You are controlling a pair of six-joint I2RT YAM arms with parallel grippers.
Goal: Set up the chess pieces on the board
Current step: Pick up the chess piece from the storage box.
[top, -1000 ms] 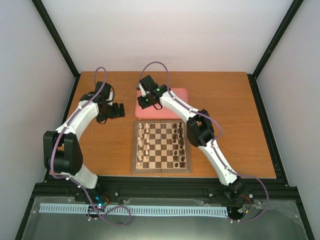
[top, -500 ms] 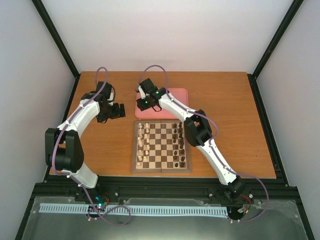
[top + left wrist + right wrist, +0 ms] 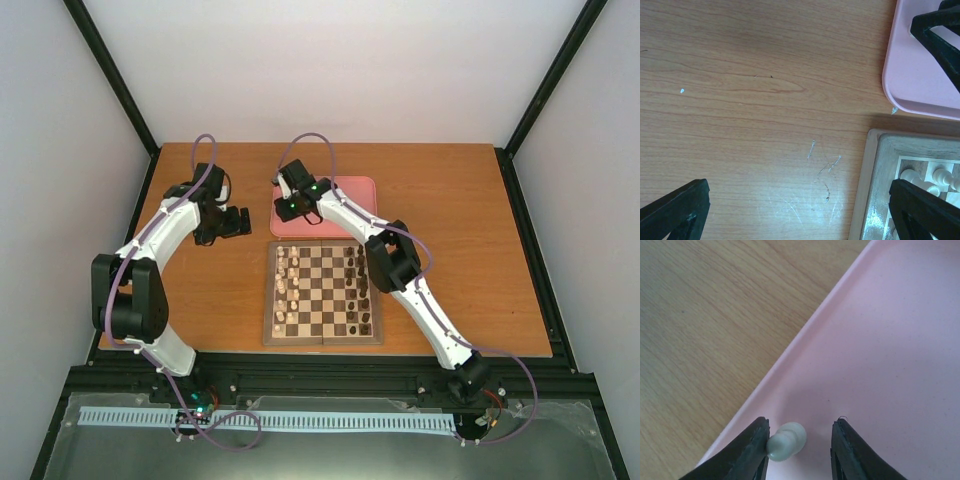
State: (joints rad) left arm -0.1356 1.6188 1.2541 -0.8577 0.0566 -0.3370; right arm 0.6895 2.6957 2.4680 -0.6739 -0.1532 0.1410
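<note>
The board [image 3: 269,300] lies mid-table, with cream chess pieces [image 3: 287,290] in its left columns and dark ones [image 3: 358,290] on its right. My right gripper [image 3: 288,208] hangs low over the left edge of the pink tray [image 3: 355,190]. In the right wrist view a cream pawn [image 3: 787,440] lies on its side on the tray [image 3: 880,340] between the jaws of my right gripper [image 3: 801,424]. It touches the left finger, with a gap to the right one. My left gripper [image 3: 799,187] is wide open over bare table, left of the board's corner [image 3: 875,170].
The pink tray [image 3: 920,80] sits just behind the board. Bare wooden table [image 3: 450,250] extends right of the board and left of it [image 3: 200,290]. Black frame posts and white walls close in the table's sides and back.
My right gripper has come down over the tray's edge and its jaws have narrowed around the pawn. The left arm has barely moved.
</note>
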